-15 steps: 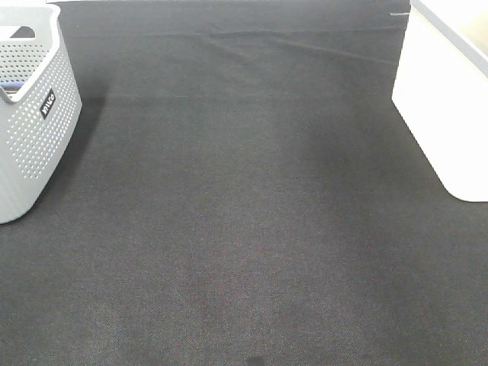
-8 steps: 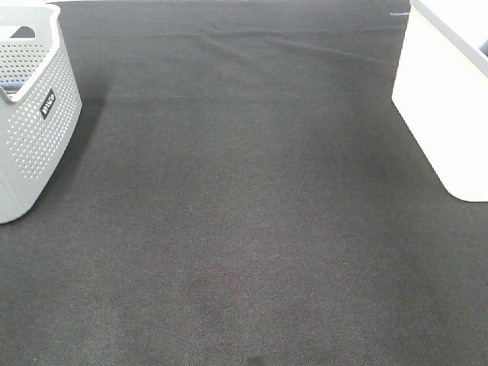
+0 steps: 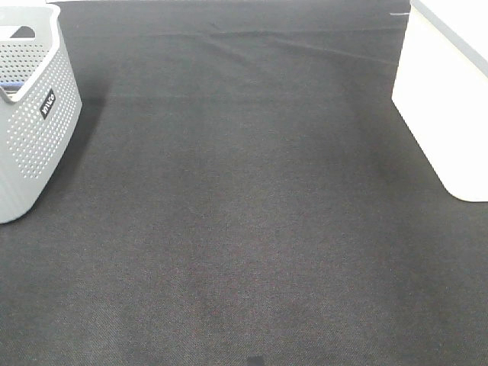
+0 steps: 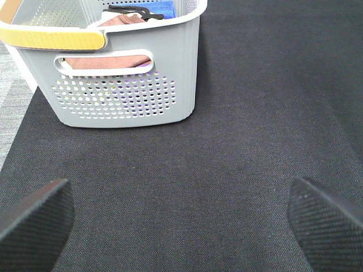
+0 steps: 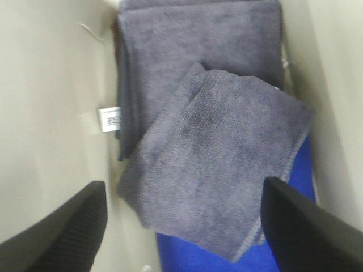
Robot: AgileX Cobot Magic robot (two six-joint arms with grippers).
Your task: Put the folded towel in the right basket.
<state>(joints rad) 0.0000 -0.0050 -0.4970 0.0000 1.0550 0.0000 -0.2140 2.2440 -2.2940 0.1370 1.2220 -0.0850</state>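
In the right wrist view a folded grey towel (image 5: 215,164) lies inside the white right basket (image 5: 51,113), on top of another grey towel (image 5: 193,39) and a blue cloth (image 5: 227,252). My right gripper (image 5: 181,221) is open above it, its fingers (image 5: 62,226) apart and empty. The right basket shows at the right edge of the high view (image 3: 446,99). My left gripper (image 4: 181,221) is open and empty over the black mat, in front of the grey perforated left basket (image 4: 125,85). Neither arm shows in the high view.
The grey left basket (image 3: 30,114) stands at the left edge of the high view and holds a pink cloth (image 4: 113,59) and a blue cloth (image 4: 161,7). A black mat (image 3: 244,213) covers the table between the baskets.
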